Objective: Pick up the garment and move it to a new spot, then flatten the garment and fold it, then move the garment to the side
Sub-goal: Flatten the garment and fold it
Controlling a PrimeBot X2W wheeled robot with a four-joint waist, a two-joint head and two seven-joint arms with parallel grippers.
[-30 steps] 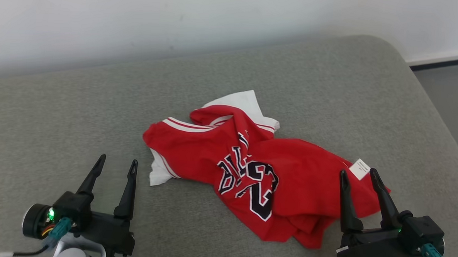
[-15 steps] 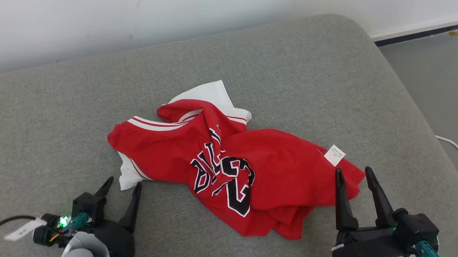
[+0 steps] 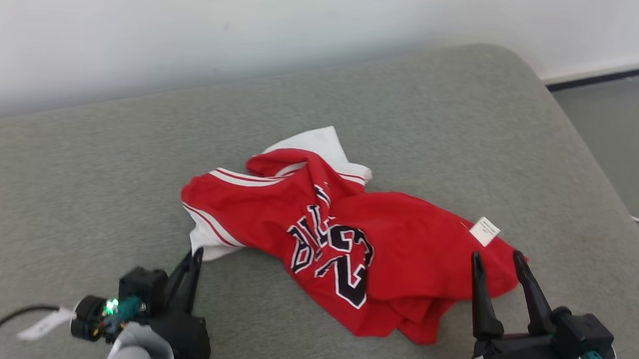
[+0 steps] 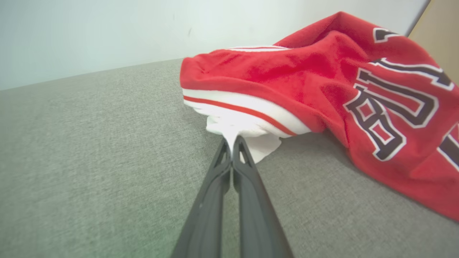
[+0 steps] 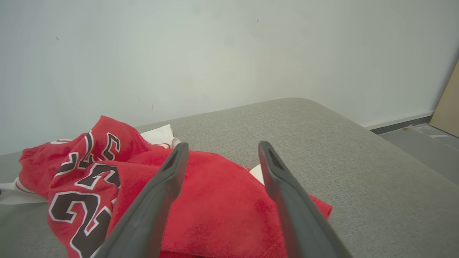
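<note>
Where the red jersey lies crumpled near the middle of the grey cushion, its white corner is now pinched between the left fingers, which stood wide apart and short of the cloth a second ago and have since been lowered, brought to the right and pressed together. The right fingers are kept spread over the jersey's other end, near the white label, with nothing held. A first hold has thus been gained, so the lift toward a new spot can be judged ready to begin.
</note>
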